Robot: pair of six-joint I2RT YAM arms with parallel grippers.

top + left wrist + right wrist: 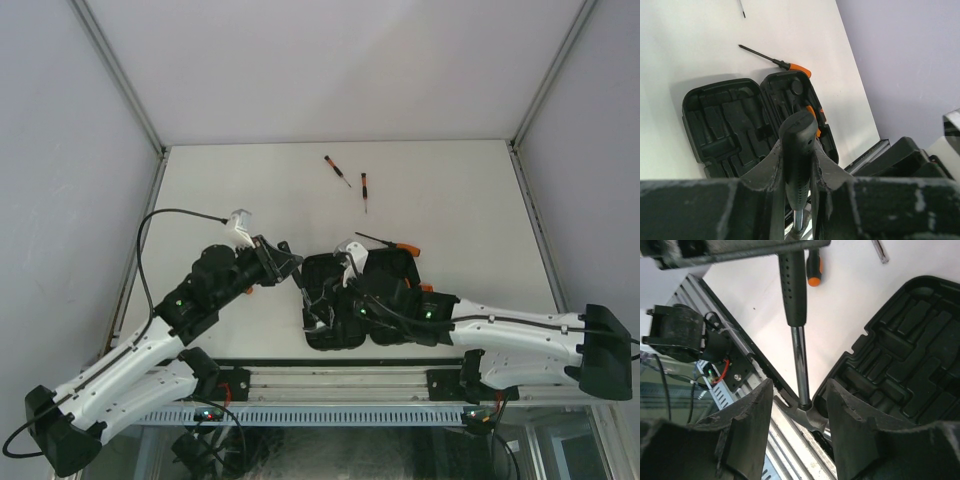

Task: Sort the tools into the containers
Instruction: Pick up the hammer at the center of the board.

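My left gripper [287,263] [797,146] is shut on the black ribbed handle of the hammer [798,137] and holds it in the air at the left edge of the open black tool case [385,272] [730,122]. The hammer's chrome shaft [799,357] runs down to its metal head [812,415]. My right gripper [325,312] [800,386] is open, with one jaw on each side of the head. An orange-handled screwdriver [392,243] [775,61] lies just behind the case. Two small screwdrivers [337,170] [365,190] lie farther back.
An orange-handled tool [813,114] lies in the case's right half [910,355]. The metal rail [330,385] at the table's near edge runs below the hammer head. Slanted frame posts [120,80] stand at both back corners.
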